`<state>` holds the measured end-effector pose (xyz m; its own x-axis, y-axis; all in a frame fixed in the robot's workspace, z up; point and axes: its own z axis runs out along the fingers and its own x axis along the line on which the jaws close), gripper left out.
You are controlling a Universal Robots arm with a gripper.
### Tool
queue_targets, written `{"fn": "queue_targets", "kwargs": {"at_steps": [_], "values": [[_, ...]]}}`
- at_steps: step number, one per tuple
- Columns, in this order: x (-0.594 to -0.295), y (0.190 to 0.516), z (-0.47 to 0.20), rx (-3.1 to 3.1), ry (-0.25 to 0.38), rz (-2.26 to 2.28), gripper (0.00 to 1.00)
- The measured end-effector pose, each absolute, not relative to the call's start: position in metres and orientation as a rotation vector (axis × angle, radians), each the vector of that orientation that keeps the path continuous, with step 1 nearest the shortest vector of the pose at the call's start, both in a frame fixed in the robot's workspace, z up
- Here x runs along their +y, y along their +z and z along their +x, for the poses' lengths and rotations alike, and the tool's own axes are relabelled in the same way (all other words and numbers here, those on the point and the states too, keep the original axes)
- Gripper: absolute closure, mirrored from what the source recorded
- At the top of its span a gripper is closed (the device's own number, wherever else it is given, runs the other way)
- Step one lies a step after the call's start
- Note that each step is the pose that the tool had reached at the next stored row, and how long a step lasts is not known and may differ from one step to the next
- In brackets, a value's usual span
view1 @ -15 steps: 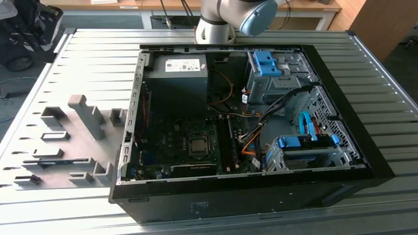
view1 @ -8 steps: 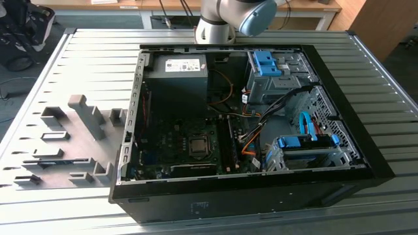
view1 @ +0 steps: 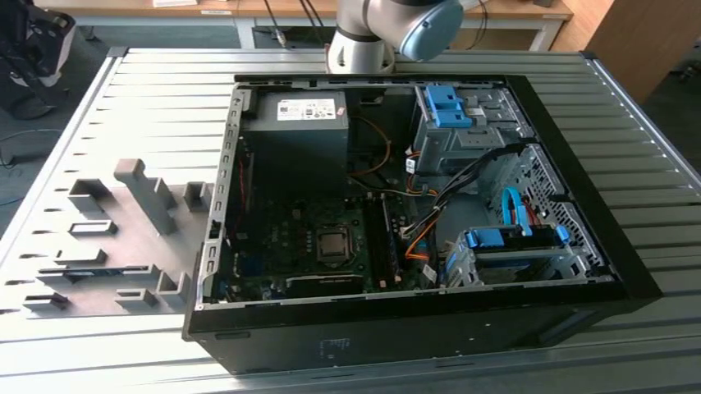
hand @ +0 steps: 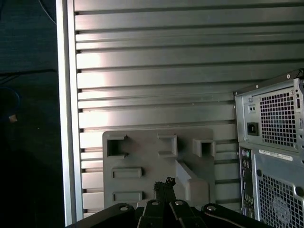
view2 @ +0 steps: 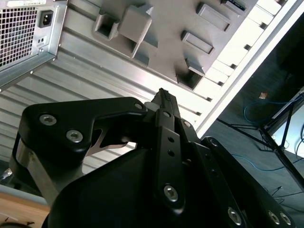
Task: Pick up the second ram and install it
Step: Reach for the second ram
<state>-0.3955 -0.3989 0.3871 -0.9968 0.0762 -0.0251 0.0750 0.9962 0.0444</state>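
Hand (hand: 167, 182) hangs over one fixture tray (hand: 147, 142) beside one computer case (hand: 271, 156).

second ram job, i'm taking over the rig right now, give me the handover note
Gripper: over the grey fixture plate, beside the open PC case; shut, holding nothing.
Second ram: seemingly the dark strip lying in a slot of that plate, at the exterior view's left of the case.
Done: no pick-up shows yet.
Left: pick-up and install.
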Motion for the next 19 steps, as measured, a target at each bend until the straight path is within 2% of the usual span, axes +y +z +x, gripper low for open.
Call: {"fn": "queue_targets", "kwargs": {"at_steps": [19], "values": [[-0.399,0.384,-0.432,3.112,0.068,0.118,0.89]]}}
